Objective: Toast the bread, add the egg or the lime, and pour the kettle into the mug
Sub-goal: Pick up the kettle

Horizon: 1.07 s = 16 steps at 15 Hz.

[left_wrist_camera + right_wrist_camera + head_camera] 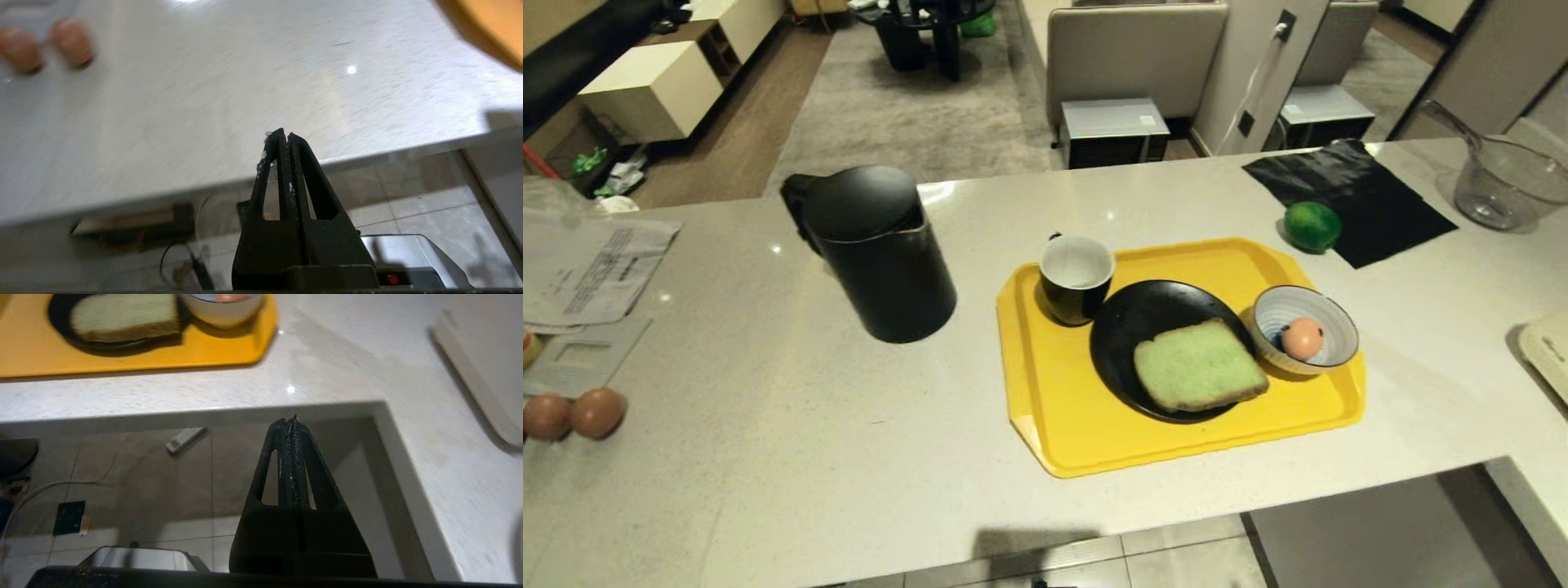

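Evidently step: nothing in hand yet | left pincer [284,136] and right pincer [292,421] both closed, empty, below the desk [768,343] edge | bread [1199,365] lies on black plate [1131,327] on yellow tray [1045,384] | next: probably reach for the bread, pincer opened first.

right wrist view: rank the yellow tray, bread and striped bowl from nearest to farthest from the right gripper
Measured from the shut right gripper, below the counter edge:
1. Yellow tray: its near rim is closest.
2. Bread, on the black plate, and striped bowl, on the tray's corner: farther back, too close to call.
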Available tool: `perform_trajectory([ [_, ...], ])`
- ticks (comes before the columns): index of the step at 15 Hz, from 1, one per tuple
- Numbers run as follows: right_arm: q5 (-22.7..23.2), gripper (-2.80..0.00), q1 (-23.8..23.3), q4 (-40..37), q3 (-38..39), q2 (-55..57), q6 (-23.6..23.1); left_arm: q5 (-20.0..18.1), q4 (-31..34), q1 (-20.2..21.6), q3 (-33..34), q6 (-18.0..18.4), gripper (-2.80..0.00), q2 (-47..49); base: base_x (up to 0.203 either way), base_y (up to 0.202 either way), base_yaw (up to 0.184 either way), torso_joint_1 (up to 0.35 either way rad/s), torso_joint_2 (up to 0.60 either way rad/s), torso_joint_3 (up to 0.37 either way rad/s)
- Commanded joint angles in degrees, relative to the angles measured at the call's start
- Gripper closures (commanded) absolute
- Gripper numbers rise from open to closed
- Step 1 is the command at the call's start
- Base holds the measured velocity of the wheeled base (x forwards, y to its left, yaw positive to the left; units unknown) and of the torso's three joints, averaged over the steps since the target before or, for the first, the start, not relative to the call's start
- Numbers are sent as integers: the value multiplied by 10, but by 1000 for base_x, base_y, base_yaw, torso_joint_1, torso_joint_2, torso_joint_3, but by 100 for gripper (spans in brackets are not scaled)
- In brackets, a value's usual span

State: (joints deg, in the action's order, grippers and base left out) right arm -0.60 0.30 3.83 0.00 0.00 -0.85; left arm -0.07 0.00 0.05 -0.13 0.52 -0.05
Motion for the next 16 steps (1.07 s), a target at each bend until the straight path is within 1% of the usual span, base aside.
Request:
perform_trajectory([
  [1,0,0,0,0,15,1,0,0,0,0,0,0,0,0,3,11,-199,-6,-2,6],
  [5,-1,0,0,0,15,1,2,0,0,0,0,0,0,0,1,10,-192,4,1,1],
  [8,-4,0,0,0,15,1,3,4,-2,0,-6,0,0,0,1,3,-54,-1,0,2],
  [10,-4,0,0,1,15,1,3,22,-1,0,-46,0,0,0,0,0,0,0,0,0],
  [11,-4,0,0,0,15,1,3,31,15,0,-78,0,0,0,0,0,0,0,0,0],
  [13,-4,0,0,1,15,1,3,44,83,1,-158,0,0,0,0,0,0,0,0,0],
  [15,-4,0,0,0,15,1,3,55,185,2,-244,0,0,1,0,0,0,0,0,0],
  [16,-4,0,0,1,15,1,3,69,244,2,-279,0,0,2,0,0,0,0,0,0],
])
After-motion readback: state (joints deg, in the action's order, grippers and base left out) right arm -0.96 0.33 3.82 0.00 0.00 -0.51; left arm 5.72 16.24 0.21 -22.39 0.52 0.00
